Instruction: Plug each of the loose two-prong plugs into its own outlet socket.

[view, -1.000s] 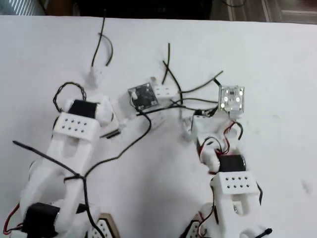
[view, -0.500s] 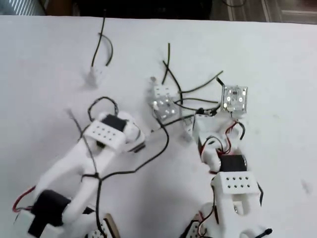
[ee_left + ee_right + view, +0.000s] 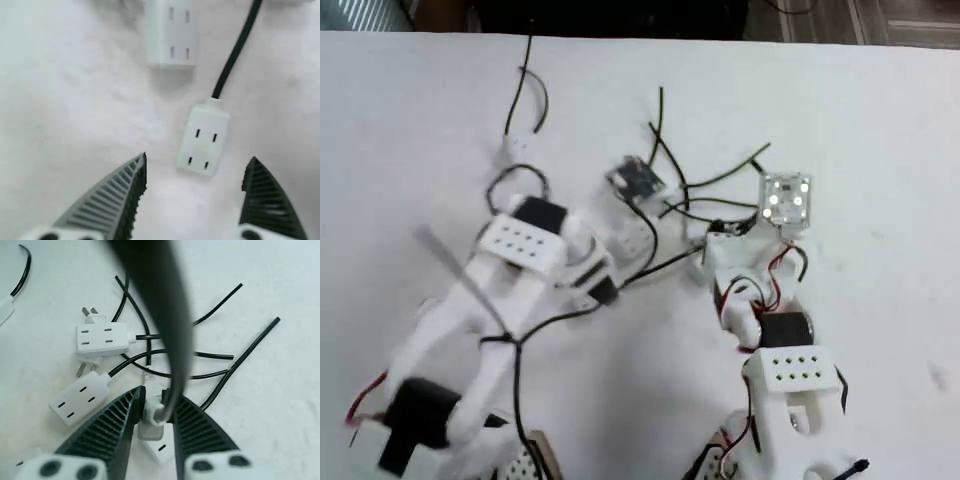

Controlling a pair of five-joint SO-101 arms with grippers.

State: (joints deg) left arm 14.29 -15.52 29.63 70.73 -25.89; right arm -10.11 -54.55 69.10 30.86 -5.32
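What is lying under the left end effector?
A white socket block with a black cord lies flat on the table, below the open left end effector. Its underside is covered.

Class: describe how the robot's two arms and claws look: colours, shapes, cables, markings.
The left arm and right arm: white shells, black motor blocks, a plate dotted with two rows of holes, black cables and some red wires. The left claw and right claw: dark grey, ribbed, tapering to points.

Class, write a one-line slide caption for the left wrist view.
Left gripper, jaws open, above a white rectangular outlet block on a black cord.
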